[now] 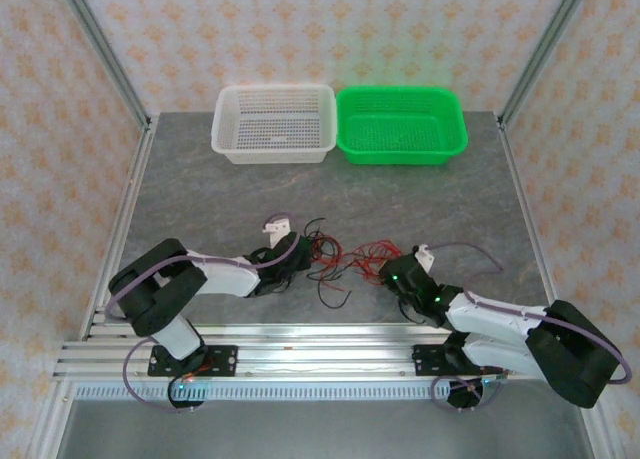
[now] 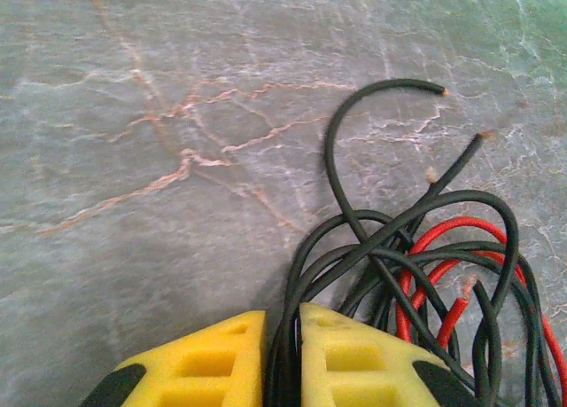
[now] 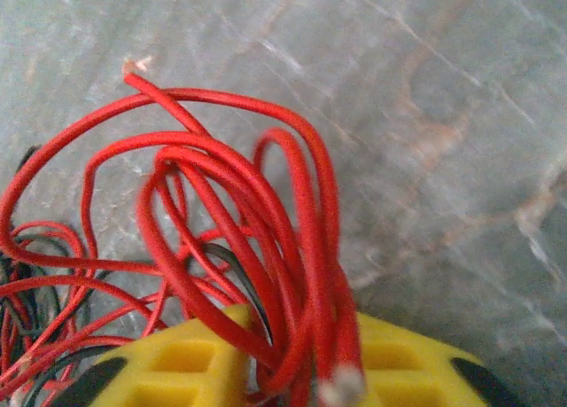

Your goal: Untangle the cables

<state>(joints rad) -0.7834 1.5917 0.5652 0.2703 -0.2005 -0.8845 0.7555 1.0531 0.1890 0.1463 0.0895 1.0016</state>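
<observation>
Top external view: a tangle of thin red and black flexible cables [image 1: 345, 257] is shown lying on the grey marble-patterned table [image 1: 400, 194], between the two arms. It is well apart from the white perforated plastic basket [image 1: 275, 124] and the green perforated plastic basket [image 1: 402, 124], which are set side by side at the far edge. The left pincer [image 1: 303, 257] is placed at the tangle's left end and the right pincer [image 1: 385, 271] at its right end. This placement is judged to let the two colours be drawn apart in opposite directions.

Left wrist view: a bunch of black cables [image 2: 372, 238] is pinched in the narrow slot between the yellow pads [image 2: 213, 354], with the jaws almost closed upon it. Loose black ends are curled over the table beyond, and a few red strands are crossed with them at the right.

Right wrist view: loops of red cables [image 3: 230, 168] are passed down between the yellow pads, whose jaws stand somewhat apart. Whether the loops are clamped or merely lie in the gap cannot be told. Black strands are mixed in at lower left, so the separation is judged incomplete.

Pose: the left arm [image 1: 170, 279] and the right arm [image 1: 520, 329] are both folded low. The elbows are drawn back toward the bases and the forearms are angled inward. The wrists are held close above the table, so that the pincers face each other across the tangle.
</observation>
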